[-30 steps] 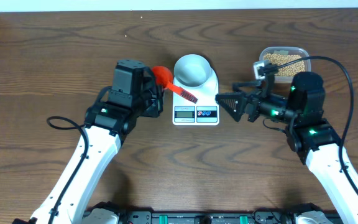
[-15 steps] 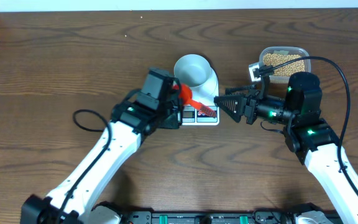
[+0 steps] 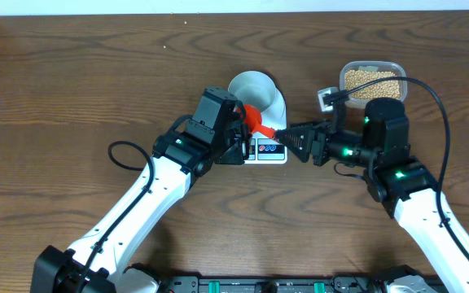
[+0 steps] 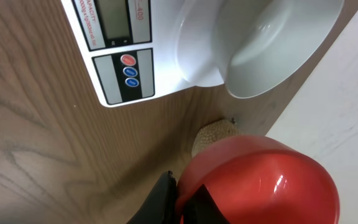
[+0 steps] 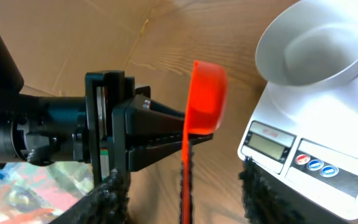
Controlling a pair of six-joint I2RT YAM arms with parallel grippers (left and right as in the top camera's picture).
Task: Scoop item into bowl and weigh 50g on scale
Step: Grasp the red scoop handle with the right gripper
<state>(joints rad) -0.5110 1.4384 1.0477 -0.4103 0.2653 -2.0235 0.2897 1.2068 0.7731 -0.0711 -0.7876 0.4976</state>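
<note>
My left gripper point(image 3: 247, 130) is shut on a red scoop point(image 3: 256, 120) and holds it over the white scale point(image 3: 277, 106); the jaws point(image 4: 179, 202) pinch it near its cup point(image 4: 260, 180). The scoop looks empty. The pale bowl point(image 3: 253, 88) stands empty on the scale point(image 4: 123, 62). My right gripper point(image 3: 287, 140) is open, and its fingers point(image 5: 182, 199) stand either side of the scoop's handle point(image 5: 184, 168) without touching it. The beans point(image 3: 371, 81) lie in a clear tub point(image 3: 373, 65) at the back right.
The scale's display and buttons point(image 5: 294, 152) face the front edge. The two arms meet close together over the scale. Cables loop off both arms. The bowl point(image 5: 316, 43) is directly behind the scoop.
My left arm has swung right with the scoop, from left of the scale to above it. My right gripper has moved left, and its open fingers now straddle the handle.
</note>
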